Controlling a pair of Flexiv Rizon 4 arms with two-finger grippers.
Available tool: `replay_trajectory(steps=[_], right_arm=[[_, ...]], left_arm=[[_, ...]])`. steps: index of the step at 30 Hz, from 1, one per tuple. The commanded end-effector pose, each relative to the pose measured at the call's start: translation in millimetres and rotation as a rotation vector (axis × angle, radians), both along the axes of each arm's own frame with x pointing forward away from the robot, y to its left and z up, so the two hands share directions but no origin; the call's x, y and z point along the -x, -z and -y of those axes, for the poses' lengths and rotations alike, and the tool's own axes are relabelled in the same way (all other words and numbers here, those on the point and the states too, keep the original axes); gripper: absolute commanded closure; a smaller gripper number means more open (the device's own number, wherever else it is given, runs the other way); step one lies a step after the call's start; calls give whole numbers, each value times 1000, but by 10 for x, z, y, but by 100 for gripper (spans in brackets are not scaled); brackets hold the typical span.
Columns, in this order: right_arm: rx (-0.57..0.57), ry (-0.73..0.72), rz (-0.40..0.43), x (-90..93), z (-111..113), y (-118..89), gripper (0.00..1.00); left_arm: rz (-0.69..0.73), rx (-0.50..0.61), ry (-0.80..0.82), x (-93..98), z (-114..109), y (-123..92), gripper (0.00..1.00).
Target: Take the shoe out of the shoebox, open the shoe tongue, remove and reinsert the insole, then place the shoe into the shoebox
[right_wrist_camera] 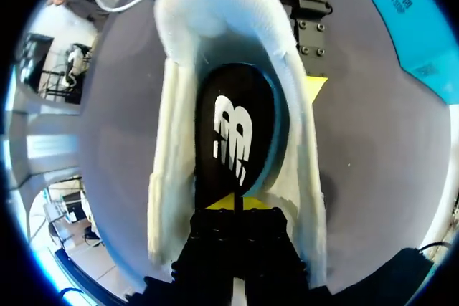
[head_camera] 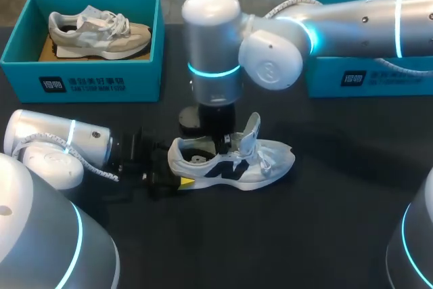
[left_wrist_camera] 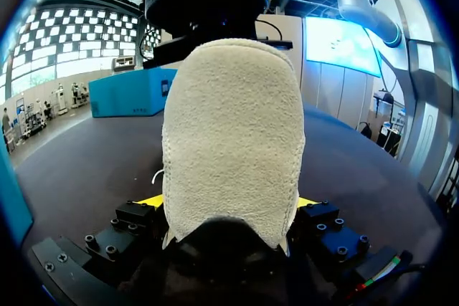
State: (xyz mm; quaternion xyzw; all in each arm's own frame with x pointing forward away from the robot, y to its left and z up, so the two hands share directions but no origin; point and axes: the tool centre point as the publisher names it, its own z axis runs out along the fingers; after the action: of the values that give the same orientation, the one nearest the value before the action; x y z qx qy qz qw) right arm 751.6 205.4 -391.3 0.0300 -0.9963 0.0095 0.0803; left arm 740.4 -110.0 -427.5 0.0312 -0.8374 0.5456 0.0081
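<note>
the shoe (head_camera: 237,160) is unboxed, tongue (head_camera: 252,128) raised, heel clamped by the left gripper (left_wrist_camera: 226,206); the insole (right_wrist_camera: 233,134) lies inside at the right gripper (right_wrist_camera: 237,202) (hold cannot be told); boxing is left.

Left arm (head_camera: 47,141): silver-white rounded casing with a glowing cyan ring behind the claw.
Left cable (head_camera: 101,172): white braided cord running along the wrist towards the claw.
Left claw (head_camera: 177,169): black body with bright yellow tips.
Finger blocks (left_wrist_camera: 118,221): black, studded with socket-head screws, one on either side of the claw.
Wires (left_wrist_camera: 380,271): thin red, green and white strands beside the claw.
Right arm (head_camera: 270,45): silver-white bulbous joints with cyan rings and a white cord along the top.
Right claw (right_wrist_camera: 235,204): black housing with yellow tips.
</note>
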Motion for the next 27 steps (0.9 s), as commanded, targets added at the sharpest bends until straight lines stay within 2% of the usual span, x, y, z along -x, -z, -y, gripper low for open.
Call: replay_trajectory(steps=[1,11,15,27], right_arm=[[-36,-16,-17,-56,95,-141,100],[-91,-85,-13,-127,83,-473,100],[-80,-105,-3,-140,91,-579,100],[-82,-143,19,-214,92,-738,100]], left_arm=[[0,-2,0,-8,3,47,100],[0,-2,0,-8,3,47,100],[0,-2,0,-8,3,47,100],[0,-2,0,-8,3,47,100]])
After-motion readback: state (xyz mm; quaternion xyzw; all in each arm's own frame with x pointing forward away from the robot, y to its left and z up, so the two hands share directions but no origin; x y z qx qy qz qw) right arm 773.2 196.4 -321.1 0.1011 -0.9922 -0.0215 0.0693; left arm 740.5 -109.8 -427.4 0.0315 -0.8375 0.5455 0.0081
